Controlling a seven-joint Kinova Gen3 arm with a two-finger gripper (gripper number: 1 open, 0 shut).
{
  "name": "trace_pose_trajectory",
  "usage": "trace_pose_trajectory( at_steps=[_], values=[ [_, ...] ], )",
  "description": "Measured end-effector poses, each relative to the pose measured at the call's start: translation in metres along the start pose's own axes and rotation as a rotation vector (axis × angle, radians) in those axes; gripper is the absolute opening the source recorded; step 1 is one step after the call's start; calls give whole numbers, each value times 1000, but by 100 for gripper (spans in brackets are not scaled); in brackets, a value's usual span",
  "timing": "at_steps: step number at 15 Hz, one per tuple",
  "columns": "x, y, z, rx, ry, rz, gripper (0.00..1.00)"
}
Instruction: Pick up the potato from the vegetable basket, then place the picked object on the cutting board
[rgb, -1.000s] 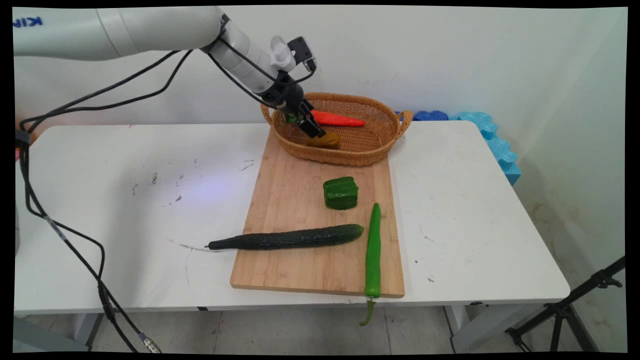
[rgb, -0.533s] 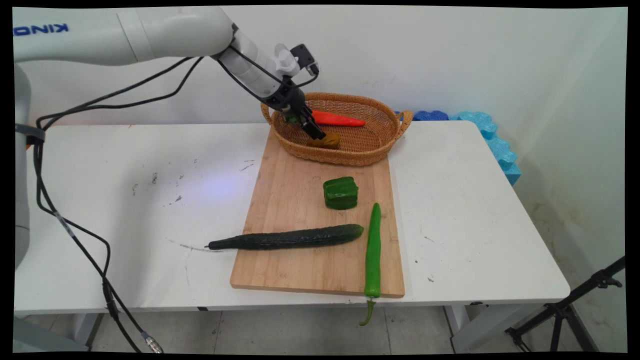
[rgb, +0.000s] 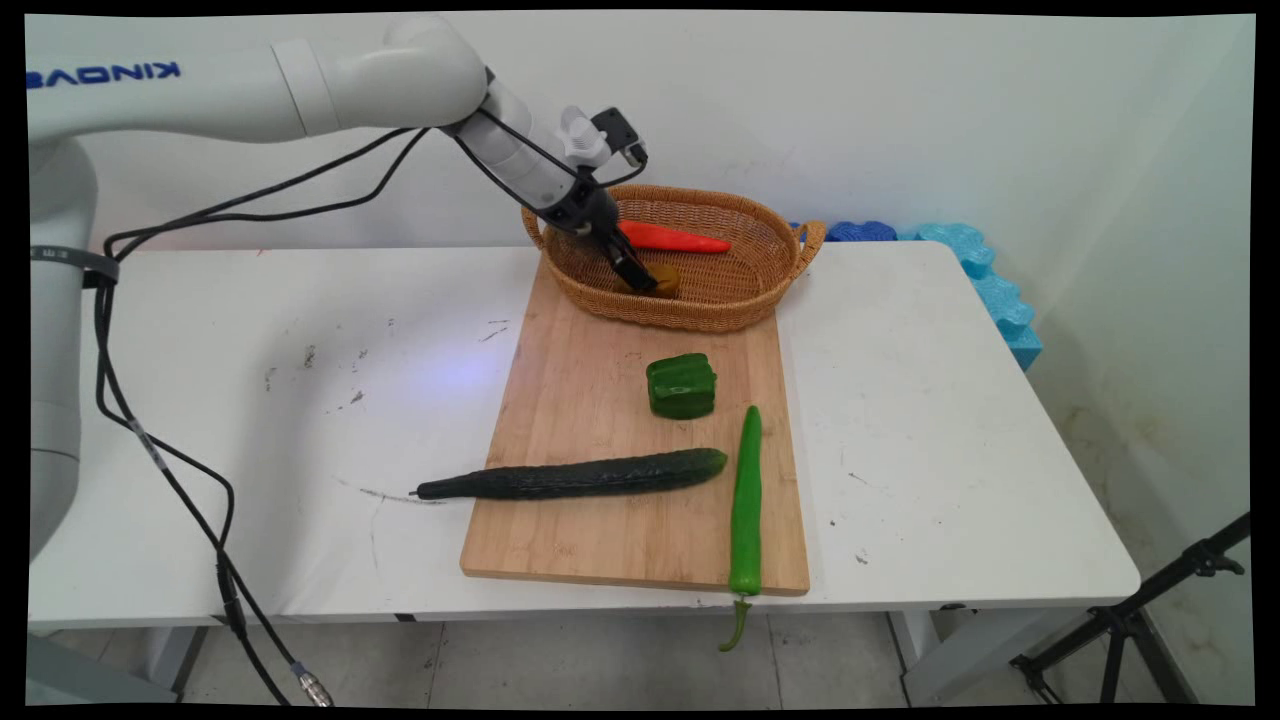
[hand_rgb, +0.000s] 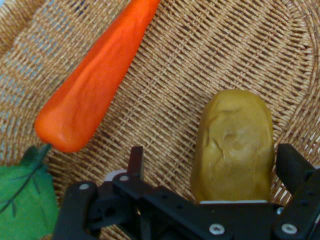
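Two items lie in the wicker basket (rgb: 700, 300): an orange carrot (hand_rgb: 95, 80) with green leaves and a brown potato (hand_rgb: 235, 145). The gripper (hand_rgb: 207, 172) reaches into the basket, its jaws spread around the potato, one finger (hand_rgb: 135, 162) beside it and the other at its far side.

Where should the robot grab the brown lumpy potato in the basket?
Probably across its narrow middle, coming from above. The brown lumpy potato lies flat and alone on the woven wicker basket floor, and the open gripper straddles it, with the orange carrot well aside.
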Motion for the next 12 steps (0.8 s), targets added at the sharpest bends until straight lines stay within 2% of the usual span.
trace_pose_trajectory(
  at_steps=[5, 6, 12],
  values=[
    [1, -1, 12, -17, -11, -9, 100],
    [1, -1, 14, -19, -13, -11, 0],
    [2, -1, 20, -32, -23, -14, 0]
  ],
)
